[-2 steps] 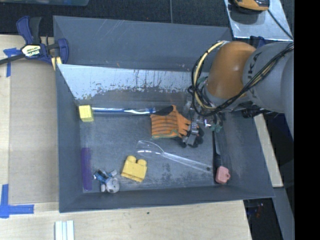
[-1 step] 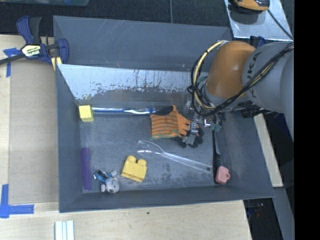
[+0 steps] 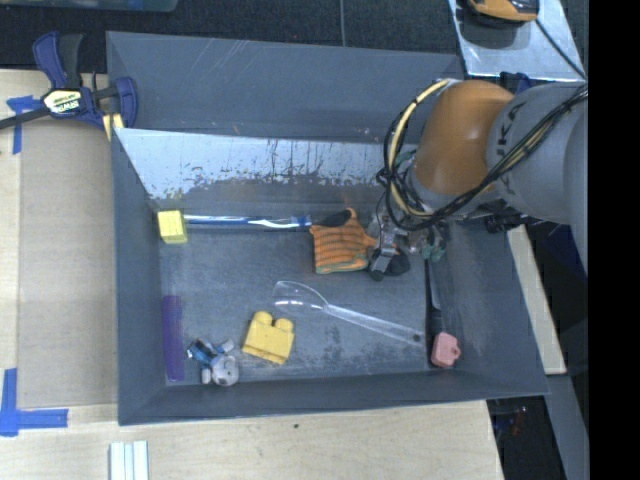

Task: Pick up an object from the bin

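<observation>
Fingers of the gripper (image 3: 385,261) read from my screen as one dark lump under the wrist, so I cannot tell how far apart they stand or whether anything sits between them. Around the rig I see a pale wooden table (image 3: 60,268) on the left and dark floor along the top. The grey metal bin (image 3: 140,298) has sloping walls; its far wall is scuffed, with dark streaks running down, and its floor is speckled. The arm (image 3: 548,158) comes in from the right, its orange cover (image 3: 465,143) ringed by black and yellow cables, and hangs over the bin's right half. The gripper sits low at the right edge of the orange striped piece (image 3: 338,249), a crumpled, fabric-like thing lying near the middle of the back of the floor; the two look to be touching. A long blue stick (image 3: 240,223) lies along the foot of the far wall, its right end by that piece and its left end against a small yellow cube (image 3: 172,227). A clear plastic spoon (image 3: 340,311) lies slantwise across the middle, bowl to the left. A thin black rod (image 3: 431,303) runs along the right side down to a pink block (image 3: 445,348). A purple bar (image 3: 173,336) lies by the left wall, a yellow brick (image 3: 268,337) near the front, and a small blue and silver bit (image 3: 213,362) between them.
</observation>
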Motion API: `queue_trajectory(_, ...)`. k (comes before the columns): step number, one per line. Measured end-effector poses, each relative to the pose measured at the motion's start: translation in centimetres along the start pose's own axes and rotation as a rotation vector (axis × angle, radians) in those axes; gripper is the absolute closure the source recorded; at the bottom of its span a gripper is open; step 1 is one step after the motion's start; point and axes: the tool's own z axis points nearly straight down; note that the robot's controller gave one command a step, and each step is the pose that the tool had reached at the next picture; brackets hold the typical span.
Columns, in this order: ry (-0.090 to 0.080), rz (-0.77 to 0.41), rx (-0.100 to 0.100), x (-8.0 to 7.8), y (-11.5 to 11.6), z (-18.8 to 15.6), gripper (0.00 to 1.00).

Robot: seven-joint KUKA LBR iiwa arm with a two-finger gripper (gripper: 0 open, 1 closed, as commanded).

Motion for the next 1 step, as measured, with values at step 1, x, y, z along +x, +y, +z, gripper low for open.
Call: queue_trajectory(1,0.000,0.000,0.000,0.00,0.00,0.00,1.00)
